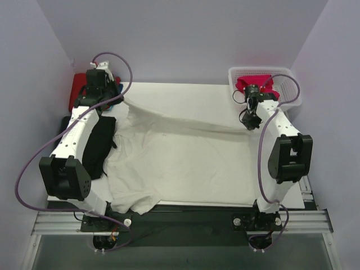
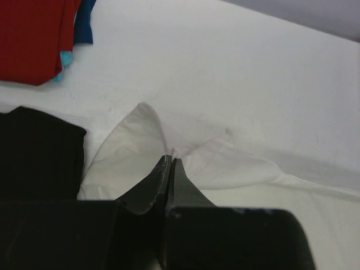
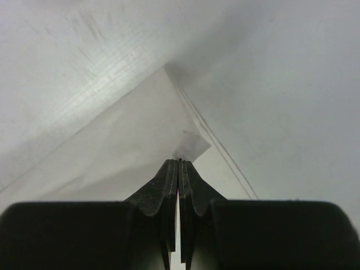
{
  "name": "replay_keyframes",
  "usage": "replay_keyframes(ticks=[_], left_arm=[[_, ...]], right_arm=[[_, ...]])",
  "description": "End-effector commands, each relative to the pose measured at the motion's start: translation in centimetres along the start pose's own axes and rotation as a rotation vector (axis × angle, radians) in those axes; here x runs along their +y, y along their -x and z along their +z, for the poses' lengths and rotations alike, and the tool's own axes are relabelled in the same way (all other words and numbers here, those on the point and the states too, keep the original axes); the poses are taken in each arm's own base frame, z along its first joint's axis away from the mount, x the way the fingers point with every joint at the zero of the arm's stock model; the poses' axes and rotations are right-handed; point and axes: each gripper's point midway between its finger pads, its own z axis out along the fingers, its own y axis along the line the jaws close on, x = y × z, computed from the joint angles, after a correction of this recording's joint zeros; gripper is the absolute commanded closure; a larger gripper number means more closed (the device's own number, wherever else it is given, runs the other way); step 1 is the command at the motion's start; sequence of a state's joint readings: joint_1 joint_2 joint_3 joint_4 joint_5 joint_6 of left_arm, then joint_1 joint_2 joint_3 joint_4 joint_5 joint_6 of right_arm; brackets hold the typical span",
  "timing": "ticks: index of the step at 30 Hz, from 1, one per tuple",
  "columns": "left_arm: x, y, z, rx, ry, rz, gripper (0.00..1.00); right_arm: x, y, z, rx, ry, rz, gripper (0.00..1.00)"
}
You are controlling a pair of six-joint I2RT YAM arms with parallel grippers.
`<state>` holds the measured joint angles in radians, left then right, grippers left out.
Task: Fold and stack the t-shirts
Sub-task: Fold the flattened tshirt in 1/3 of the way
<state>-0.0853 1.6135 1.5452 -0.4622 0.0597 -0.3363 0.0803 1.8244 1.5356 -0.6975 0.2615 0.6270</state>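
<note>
T-shirt [image 1: 185, 157], cream cloth, softly creased

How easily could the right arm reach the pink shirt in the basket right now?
Probably not straight away. The pink shirt in its basket is close, nothing between, but the right pincer is shut on the white t-shirt's edge and would likely have to let go first.

Overhead view faces down; wrist views (close) share the t-shirt [image 1: 185, 157].
</note>
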Motion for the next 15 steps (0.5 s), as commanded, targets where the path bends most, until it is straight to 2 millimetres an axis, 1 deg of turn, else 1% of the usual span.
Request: replay_keyframes(ticks=[1, 2, 3, 4, 5, 6, 7, 8, 9, 10, 11, 12, 13, 14, 15], left_arm=[[1.4, -0.4, -2.6, -0.01, 0.056, 0.027, 1.0], [1.7, -1.4, -3.3, 0.008, 0.064, 0.028, 1.0], [1.9, -2.1, -3.7, 0.021, 0.068, 0.027, 1.0], [1.9, -2.2, -4.6, 0.017, 0.067, 0.028, 1.0], [2.5, -3.9, -4.7, 0.057, 0.08, 0.026, 1.0], [2.6, -4.5, -5.1, 0.067, 0.082, 0.023, 1.0], [3.2, -5.1, -5.4, 0.073, 0.108, 0.022, 1.0], [3.6, -6.3, -6.0, 0.095, 0.117, 0.02, 1.0], [3.9, -7.1, -6.3, 0.109, 0.122, 0.015, 1.0], [4.0, -7.5, -7.0, 0.106, 0.124, 0.013, 1.0], [4.2, -8.2, -7.3, 0.119, 0.131, 0.009, 1.0], [4.8, -9.9, -7.3, 0.153, 0.143, 0.0, 1.0], [4.8, -10.2, -7.9, 0.152, 0.143, -0.003, 1.0], [5.1, -11.0, -8.2, 0.167, 0.149, -0.014, 1.0], [5.5, -12.4, -8.3, 0.192, 0.16, -0.016, 1.0]], right_arm=[[-1.6, -1.8, -1.6, 0.006, -0.01, 0.02, 1.0], [-1.7, -2.5, -1.6, 0.012, -0.007, 0.017, 1.0], [-2.2, -3.3, -1.7, 0.02, -0.013, 0.013, 1.0], [-2.5, -3.8, -1.8, 0.025, -0.016, 0.012, 1.0], [-2.7, -4.2, -1.9, 0.027, -0.018, 0.008, 1.0], [-2.7, -4.5, -2.2, 0.025, -0.009, 0.007, 1.0], [-3.0, -5.5, -2.0, 0.041, -0.02, -0.003, 1.0], [-3.2, -6.0, -2.0, 0.046, -0.02, -0.007, 1.0], [-3.4, -6.4, -2.3, 0.045, -0.018, -0.008, 1.0], [-3.6, -7.5, -2.1, 0.063, -0.024, -0.021, 1.0], [-3.7, -8.0, -2.1, 0.07, -0.027, -0.029, 1.0], [-3.8, -8.4, -2.2, 0.069, -0.026, -0.035, 1.0], [-4.0, -9.6, -2.0, 0.087, -0.035, -0.054, 1.0], [-4.1, -10.0, -1.9, 0.09, -0.039, -0.059, 1.0], [-4.1, -10.4, -1.8, 0.098, -0.042, -0.066, 1.0]])
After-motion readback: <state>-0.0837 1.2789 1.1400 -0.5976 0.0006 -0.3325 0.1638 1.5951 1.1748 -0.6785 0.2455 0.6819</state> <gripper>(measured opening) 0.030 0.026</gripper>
